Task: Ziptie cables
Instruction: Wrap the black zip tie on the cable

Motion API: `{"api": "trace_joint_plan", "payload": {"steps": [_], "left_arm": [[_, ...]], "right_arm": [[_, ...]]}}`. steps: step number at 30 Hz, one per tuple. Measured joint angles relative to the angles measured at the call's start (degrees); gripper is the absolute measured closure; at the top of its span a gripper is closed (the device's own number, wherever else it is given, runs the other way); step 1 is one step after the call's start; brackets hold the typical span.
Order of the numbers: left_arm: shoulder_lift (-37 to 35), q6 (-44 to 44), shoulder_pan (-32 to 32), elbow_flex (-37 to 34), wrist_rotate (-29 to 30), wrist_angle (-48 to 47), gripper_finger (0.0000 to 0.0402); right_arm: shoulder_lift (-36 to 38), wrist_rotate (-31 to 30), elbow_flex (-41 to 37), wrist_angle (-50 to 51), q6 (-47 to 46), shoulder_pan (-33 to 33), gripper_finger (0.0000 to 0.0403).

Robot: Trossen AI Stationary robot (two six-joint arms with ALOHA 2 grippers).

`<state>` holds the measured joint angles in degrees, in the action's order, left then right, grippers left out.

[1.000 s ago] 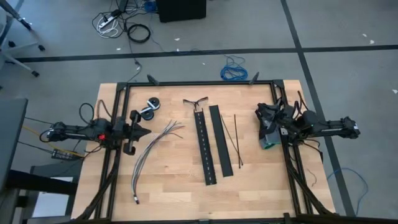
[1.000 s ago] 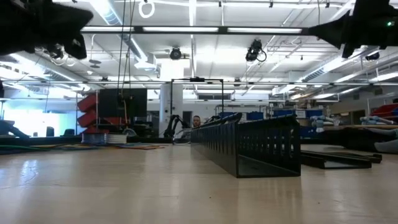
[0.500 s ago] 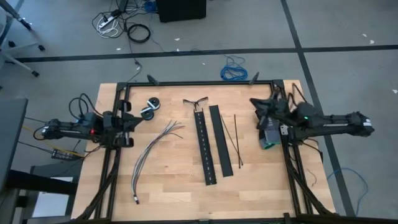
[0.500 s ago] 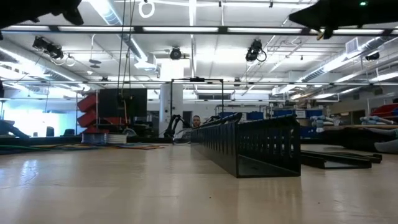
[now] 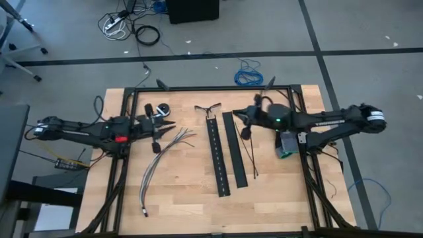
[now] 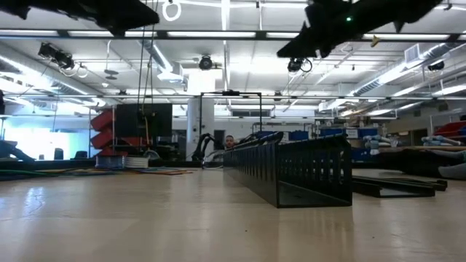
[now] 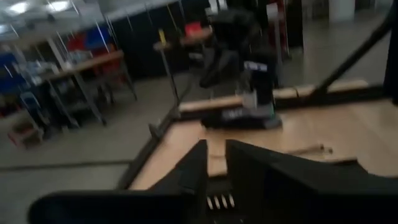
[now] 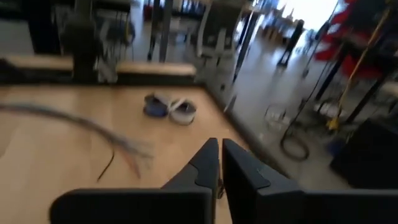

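Observation:
The cables [image 5: 160,157], a loose bundle of thin grey and brownish wires, lie flat on the wooden table left of centre, splayed at their far end; they show blurred in the right wrist view [image 8: 81,127]. The zipties [image 5: 250,147], thin black strips, lie flat right of centre. My left gripper [image 5: 172,125] hangs above the table just beyond the cables' splayed end, its fingers [image 7: 249,171] a little apart and holding nothing. My right gripper [image 5: 236,116] hangs above the far ends of the black strips, left of the zipties, its fingers [image 8: 205,163] together and bare.
Two wide black strips, one perforated and one plain, lie side by side at the table's middle and stand as a wall in the low view [image 6: 291,175]. Two small round rolls [image 5: 158,111] sit far left. A teal thing [image 5: 285,149] sits by the right rail.
Both arms have swung in over the table from its sides. My left gripper has gone toward the right edge, as far as the cables' far end. My right gripper has gone farther, toward the left edge, to above the strips' far ends.

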<state>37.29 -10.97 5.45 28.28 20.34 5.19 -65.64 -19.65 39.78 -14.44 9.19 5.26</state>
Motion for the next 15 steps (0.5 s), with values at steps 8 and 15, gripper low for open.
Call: {"api": "trace_joint_plan", "payload": {"steps": [8,15], "left_arm": [[10.04,7.01,0.0,3.3,2.09,-1.17,0.0211],[15.56,9.47,0.07,3.3,-1.46,-2.97,0.019]], "right_arm": [[-7.67,3.41,11.64,22.94,-4.08,-1.04,0.0265],[-10.24,3.15,12.87,35.1,-1.78,-1.41,0.0199]]}}
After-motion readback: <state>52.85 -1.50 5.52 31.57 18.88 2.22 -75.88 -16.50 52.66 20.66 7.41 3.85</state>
